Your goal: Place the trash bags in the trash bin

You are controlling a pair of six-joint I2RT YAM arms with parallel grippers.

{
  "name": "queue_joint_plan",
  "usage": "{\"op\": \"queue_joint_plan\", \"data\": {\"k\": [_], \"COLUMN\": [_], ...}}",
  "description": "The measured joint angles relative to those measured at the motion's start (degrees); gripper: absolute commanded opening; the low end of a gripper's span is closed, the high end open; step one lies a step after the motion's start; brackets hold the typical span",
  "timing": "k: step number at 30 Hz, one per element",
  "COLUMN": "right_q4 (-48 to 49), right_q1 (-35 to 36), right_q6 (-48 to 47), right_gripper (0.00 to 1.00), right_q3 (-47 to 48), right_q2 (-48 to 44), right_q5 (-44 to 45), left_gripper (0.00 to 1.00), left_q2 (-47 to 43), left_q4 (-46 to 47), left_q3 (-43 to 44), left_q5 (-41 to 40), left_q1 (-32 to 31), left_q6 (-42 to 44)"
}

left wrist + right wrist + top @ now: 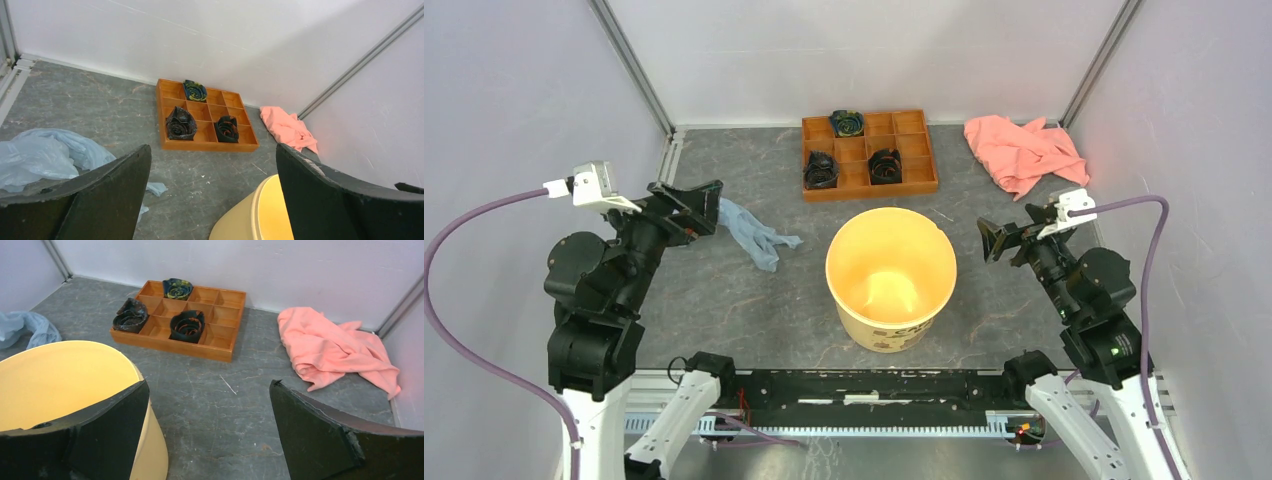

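Pre-grasp: left gripper [692,211] and right gripper [994,241] both gape empty; next I'd lower left onto the trash bag [755,238], then carry it to the trash bin [889,336].

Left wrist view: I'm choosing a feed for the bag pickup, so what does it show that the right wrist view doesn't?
Only the left wrist view shows the bulk of the crumpled trash bag. Only the right wrist view shows the whole pink cloth. Both share the compartmented wooden tray, plus part of the bin, bag and cloth.
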Motion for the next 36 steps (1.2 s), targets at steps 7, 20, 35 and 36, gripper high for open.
{"op": "queue_joint_plan", "data": {"k": [7, 20, 35, 36], "right_q4": [-1.62, -1.29, 1.27, 1.27], "right_q1": [-2.29, -3.41, -3.48, -3.48], "right_q6": [0.98, 1.95, 1.95, 1.95], "right_gripper": [0.98, 0.98, 0.98, 0.98], "right_q3": [1.44, 2.4, 2.32, 2.32], "right_q2": [-1.77, -3.63, -6.03, -6.08], "right_q5": [1.7, 2.1, 1.86, 1.86], "left_gripper": [1.0, 0.98, 0.98, 0.98], "left_q2": [0.0, 1.88, 18.58, 20.11], "left_q4": [-0.57, -1.84, 15.32, 17.05], "left_q3": [-2.43, -26.93, -44.33, -44.44], "left_q5": [5.51, 14.69, 11.15, 11.02], "left_q1": [4.46, 6.73, -21.88, -23.08], "left_q6": [0.02, -5.46, -23.54, -24.5]}}
